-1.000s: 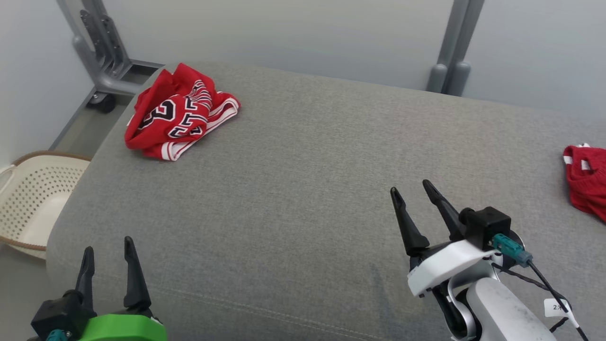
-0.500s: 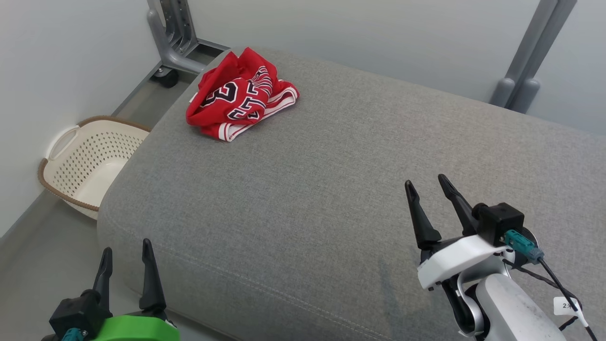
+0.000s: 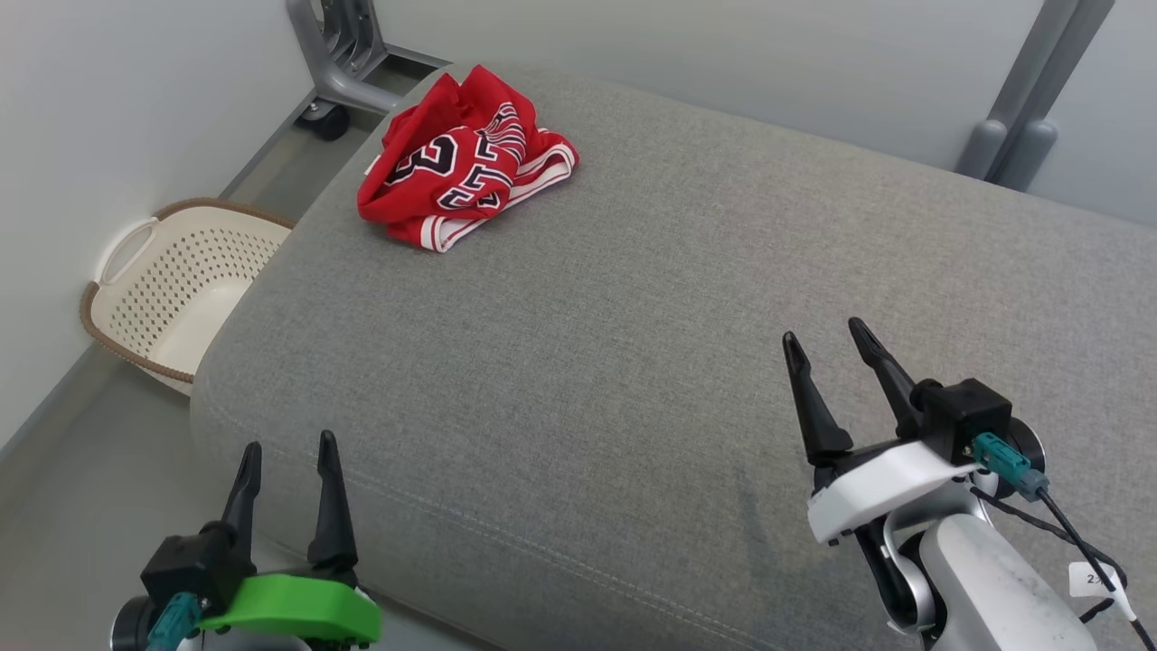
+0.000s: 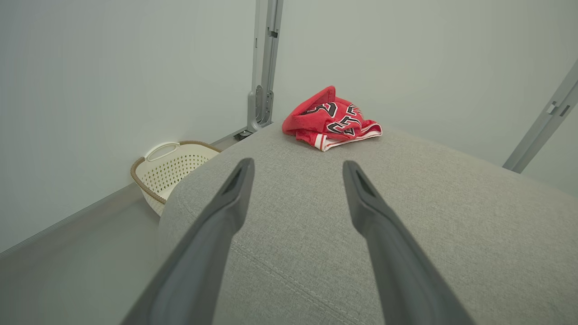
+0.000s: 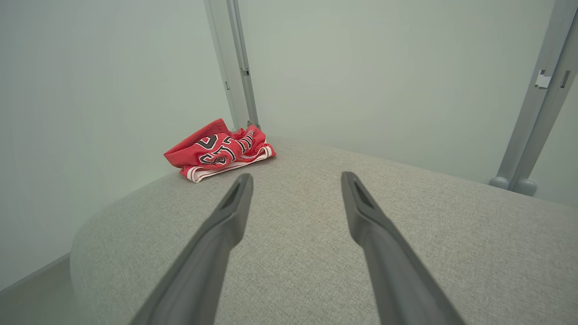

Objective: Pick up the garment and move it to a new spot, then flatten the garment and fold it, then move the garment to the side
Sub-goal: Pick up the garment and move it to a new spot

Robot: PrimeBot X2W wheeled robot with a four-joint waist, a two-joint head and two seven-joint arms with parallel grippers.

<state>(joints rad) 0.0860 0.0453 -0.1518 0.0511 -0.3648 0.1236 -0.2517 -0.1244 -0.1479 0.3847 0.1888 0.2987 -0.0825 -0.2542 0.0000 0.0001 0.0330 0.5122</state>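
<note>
- The left gripper (image 3: 289,440) hangs over the near-left edge of the grey cushion (image 3: 587,362). Its two dark fingers are spread wide with nothing between them.
- The right gripper (image 3: 823,329) hovers above the near-right part of the cushion, likewise released and empty.
- In both wrist views the fingers point toward the garment (image 3: 461,167), a red jersey with black-and-white lettering and white-striped trim. It lies crumpled in a heap at the cushion's far-left corner, well apart from both grippers.
- I judge this to be the first step: the pick-up has not begun, and nothing is flattened or folded yet.
- The next move probably calls for a long reach across the cushion to that corner. An open gripper would then lower onto a raised fold and close on cloth rather than upholstery. The heap sits near the edge, so a push could slide it off.
- Counted: two grippers, one garment and one cushion. There is also one cream perforated basket (image 3: 172,289) on the floor to the left, and two grey metal uprights, left (image 3: 330,54) and right (image 3: 1026,127), by the wall.
</note>
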